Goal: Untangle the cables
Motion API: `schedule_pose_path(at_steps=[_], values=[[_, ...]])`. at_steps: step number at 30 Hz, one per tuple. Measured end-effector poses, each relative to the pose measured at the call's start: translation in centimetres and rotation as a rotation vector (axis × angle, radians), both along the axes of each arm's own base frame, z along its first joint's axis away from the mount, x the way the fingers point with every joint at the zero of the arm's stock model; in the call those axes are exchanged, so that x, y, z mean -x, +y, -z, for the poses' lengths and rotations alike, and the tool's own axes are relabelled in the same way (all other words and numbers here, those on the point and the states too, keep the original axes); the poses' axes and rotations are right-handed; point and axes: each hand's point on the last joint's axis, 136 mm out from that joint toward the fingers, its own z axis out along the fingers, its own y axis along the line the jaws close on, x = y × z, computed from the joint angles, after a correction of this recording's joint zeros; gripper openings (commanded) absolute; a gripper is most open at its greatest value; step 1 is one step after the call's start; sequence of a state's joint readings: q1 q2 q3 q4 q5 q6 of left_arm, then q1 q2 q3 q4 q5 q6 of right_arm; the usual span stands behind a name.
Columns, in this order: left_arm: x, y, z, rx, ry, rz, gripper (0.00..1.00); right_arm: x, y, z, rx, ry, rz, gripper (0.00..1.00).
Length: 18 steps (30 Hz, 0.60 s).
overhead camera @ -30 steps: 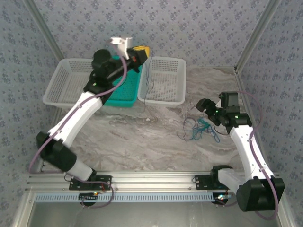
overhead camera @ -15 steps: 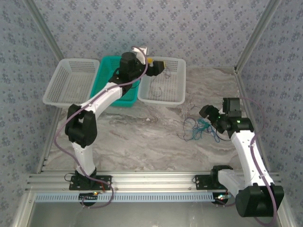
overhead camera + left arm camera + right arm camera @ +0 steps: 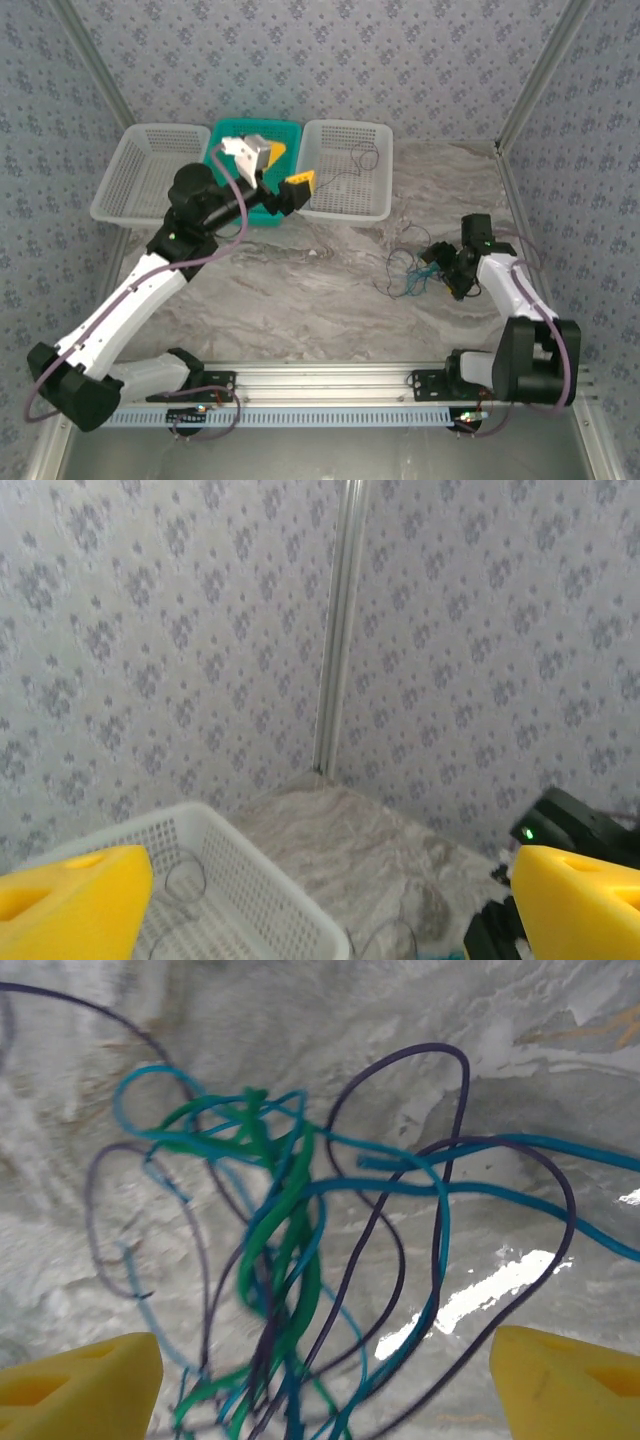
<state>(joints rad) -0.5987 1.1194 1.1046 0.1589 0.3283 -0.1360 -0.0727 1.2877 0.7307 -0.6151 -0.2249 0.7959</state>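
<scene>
A tangle of thin blue, teal-green and dark cables [image 3: 412,270] lies on the marble table right of centre. In the right wrist view the cables [image 3: 290,1240] fill the frame, and several strands run between the yellow fingers of my right gripper [image 3: 325,1385], which is open and low over them. From above, the right gripper [image 3: 438,262] sits at the tangle's right edge. One thin dark cable [image 3: 357,162] lies apart in the right white basket [image 3: 345,213]; its loop [image 3: 185,875] shows inside the basket. My left gripper [image 3: 288,167] hangs open and empty near that basket's left rim.
A teal basket [image 3: 290,130] stands in the middle and another white basket [image 3: 140,175] to its left, all three at the back of the table. A stray cable loop [image 3: 385,940] lies on the marble just outside the right basket. Patterned walls enclose the table.
The left gripper let a dark cable go into the right white basket and drew back left, open. The right gripper moved down and in to the tangle.
</scene>
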Motion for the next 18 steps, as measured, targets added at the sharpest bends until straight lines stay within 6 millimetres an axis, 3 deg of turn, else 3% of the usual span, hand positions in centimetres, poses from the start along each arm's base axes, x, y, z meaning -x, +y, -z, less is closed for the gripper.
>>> schedule_pose_path(at_steps=[2, 5, 7, 10, 13, 16, 18], values=[[0.2, -0.4, 3.1, -0.042, 0.048, 0.009, 0.93, -0.2, 0.0, 1.5, -0.01, 0.031, 0.005, 0.64], [0.4, -0.8, 8.0, -0.113, 0.141, 0.022, 0.93, -0.4, 0.2, 3.2, -0.028, 0.054, -0.005, 0.21], [0.5, -0.8, 10.0, -0.142, 0.183, 0.023, 0.93, -0.3, 0.4, 3.6, -0.034, 0.052, -0.01, 0.05], [0.7, -0.8, 11.0, -0.154, 0.207, 0.024, 0.93, -0.6, 0.3, 2.8, -0.023, 0.014, -0.026, 0.0], [1.0, -0.6, 10.5, -0.144, 0.198, 0.023, 0.93, -1.3, 0.0, 0.0, 0.015, -0.101, -0.059, 0.0], [1.2, -0.5, 10.1, -0.136, 0.192, 0.026, 0.93, -2.2, 0.2, -5.0, 0.076, -0.297, -0.125, 0.0], [1.3, -0.5, 10.0, -0.137, 0.193, 0.03, 0.93, -2.8, 1.2, -9.5, 0.121, -0.454, -0.204, 0.0]])
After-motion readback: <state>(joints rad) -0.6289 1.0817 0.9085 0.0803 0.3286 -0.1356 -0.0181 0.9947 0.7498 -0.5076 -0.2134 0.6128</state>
